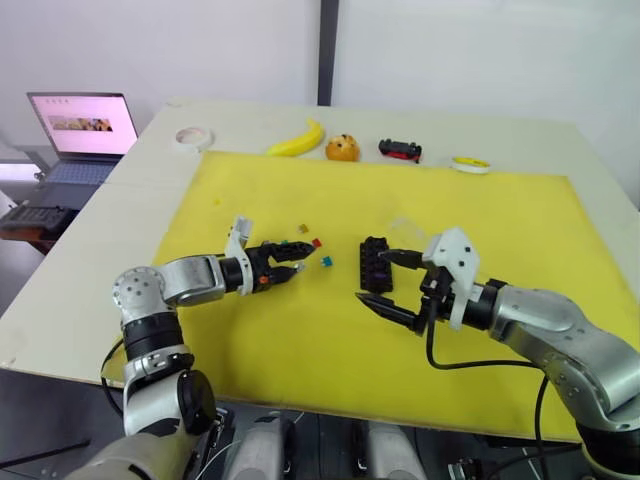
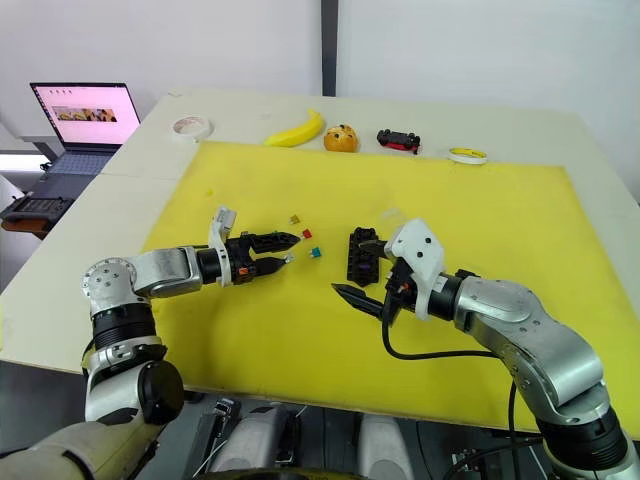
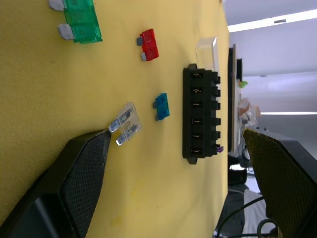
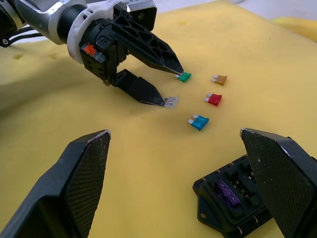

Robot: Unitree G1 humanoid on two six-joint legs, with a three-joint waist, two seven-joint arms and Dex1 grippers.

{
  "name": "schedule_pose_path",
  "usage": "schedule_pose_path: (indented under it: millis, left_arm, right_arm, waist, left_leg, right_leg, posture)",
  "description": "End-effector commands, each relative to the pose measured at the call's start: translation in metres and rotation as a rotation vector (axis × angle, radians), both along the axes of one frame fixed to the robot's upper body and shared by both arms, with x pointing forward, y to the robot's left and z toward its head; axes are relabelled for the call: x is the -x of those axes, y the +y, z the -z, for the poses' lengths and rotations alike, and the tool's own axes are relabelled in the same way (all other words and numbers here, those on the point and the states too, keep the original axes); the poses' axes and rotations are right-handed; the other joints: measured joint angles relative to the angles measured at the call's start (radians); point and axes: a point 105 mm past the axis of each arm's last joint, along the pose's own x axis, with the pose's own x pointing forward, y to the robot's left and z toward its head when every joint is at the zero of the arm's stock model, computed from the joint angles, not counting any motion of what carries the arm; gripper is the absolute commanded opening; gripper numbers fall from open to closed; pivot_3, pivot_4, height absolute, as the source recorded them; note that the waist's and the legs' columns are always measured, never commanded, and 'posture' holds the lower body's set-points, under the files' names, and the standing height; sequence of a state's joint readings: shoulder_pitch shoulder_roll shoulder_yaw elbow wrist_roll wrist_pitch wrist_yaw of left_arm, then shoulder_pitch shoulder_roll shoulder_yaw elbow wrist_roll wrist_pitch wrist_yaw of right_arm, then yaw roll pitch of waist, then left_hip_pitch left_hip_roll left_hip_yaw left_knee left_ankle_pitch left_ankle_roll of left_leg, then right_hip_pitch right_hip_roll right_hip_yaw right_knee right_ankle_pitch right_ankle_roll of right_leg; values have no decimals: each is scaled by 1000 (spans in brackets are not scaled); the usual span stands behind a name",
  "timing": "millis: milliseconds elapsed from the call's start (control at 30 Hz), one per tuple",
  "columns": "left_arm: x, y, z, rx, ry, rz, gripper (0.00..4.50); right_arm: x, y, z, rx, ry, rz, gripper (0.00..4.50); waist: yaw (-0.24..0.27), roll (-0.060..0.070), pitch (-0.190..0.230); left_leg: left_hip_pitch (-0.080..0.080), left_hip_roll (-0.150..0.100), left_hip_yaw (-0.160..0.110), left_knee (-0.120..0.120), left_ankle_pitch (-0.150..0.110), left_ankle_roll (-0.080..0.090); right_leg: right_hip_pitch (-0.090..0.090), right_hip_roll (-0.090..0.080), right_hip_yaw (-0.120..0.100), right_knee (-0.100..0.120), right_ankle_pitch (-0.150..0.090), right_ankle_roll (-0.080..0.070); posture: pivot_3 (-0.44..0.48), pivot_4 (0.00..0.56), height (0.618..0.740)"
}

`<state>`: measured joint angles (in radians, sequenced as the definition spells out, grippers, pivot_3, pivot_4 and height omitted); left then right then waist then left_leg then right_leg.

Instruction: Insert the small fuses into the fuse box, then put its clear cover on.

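The black fuse box (image 1: 376,264) lies mid-mat with a purple fuse (image 4: 228,191) seated in one end slot. My right gripper (image 1: 388,281) is open, its fingers raised near the box. Loose small fuses lie to the box's left: green (image 4: 184,77), orange (image 4: 219,79), red (image 4: 213,99), teal (image 4: 198,122) and a pale clear-grey one (image 4: 170,102). My left gripper (image 1: 297,257) is open among them, one fingertip raised over the mat, the other at the pale one. The clear cover (image 3: 207,52) rests just beyond the box's far end.
The yellow mat (image 1: 300,340) covers most of the table. Along the far edge sit a tape roll (image 1: 190,137), a banana (image 1: 298,140), an orange (image 1: 342,148), a black-and-red toy car (image 1: 400,150) and a yellow ring (image 1: 470,164). A laptop (image 1: 85,125) stands off to the left.
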<state>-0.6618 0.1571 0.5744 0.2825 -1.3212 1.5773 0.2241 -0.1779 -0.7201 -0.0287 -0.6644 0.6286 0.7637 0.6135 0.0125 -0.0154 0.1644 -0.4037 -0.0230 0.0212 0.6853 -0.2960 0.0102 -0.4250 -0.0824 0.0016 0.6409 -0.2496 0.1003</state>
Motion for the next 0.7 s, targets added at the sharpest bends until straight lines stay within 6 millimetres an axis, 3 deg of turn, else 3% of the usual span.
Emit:
schedule_pose_path:
  millis: [33,233,467,567,700]
  left_arm:
    - [2,-3,9,0,27,-4,4500]
    - [-5,-2,15,28,55,-60,4500]
    - [2,-7,25,54,63,-55,4500]
    - [0,-7,27,51,69,-57,3637]
    - [-1,-8,29,46,75,-55,3637]
  right_arm:
    - [1,2,-9,1,-47,-19,4457]
    - [2,3,-8,8,-45,-31,4457]
    - [3,4,-8,4,-41,-33,4457]
    - [3,5,-8,1,-39,-37,4500]
    - [3,5,-7,6,-38,-36,4500]
  waist:
    - [2,0,0]
    - [3,0,0]
    - [2,0,0]
    - [2,0,0]
    - [3,0,-1]
  left_leg:
    - [0,0,0,0,0,0]
    - [0,0,0,0,0,0]
    - [8,0,0,-1,0,0]
    - [14,0,-2,-3,-5,8]
    - [14,0,-2,-3,-5,8]
  right_leg:
    - [0,0,0,0,0,0]
    - [1,0,0,0,0,0]
    - [9,-1,0,-2,0,0]
    - [18,-1,-2,-8,0,0]
    - [18,-2,-2,-8,0,0]
  posture:
    - [0,150,740]
    - [0,150,740]
    - [0,150,740]
    - [0,150,740]
    - [0,150,740]
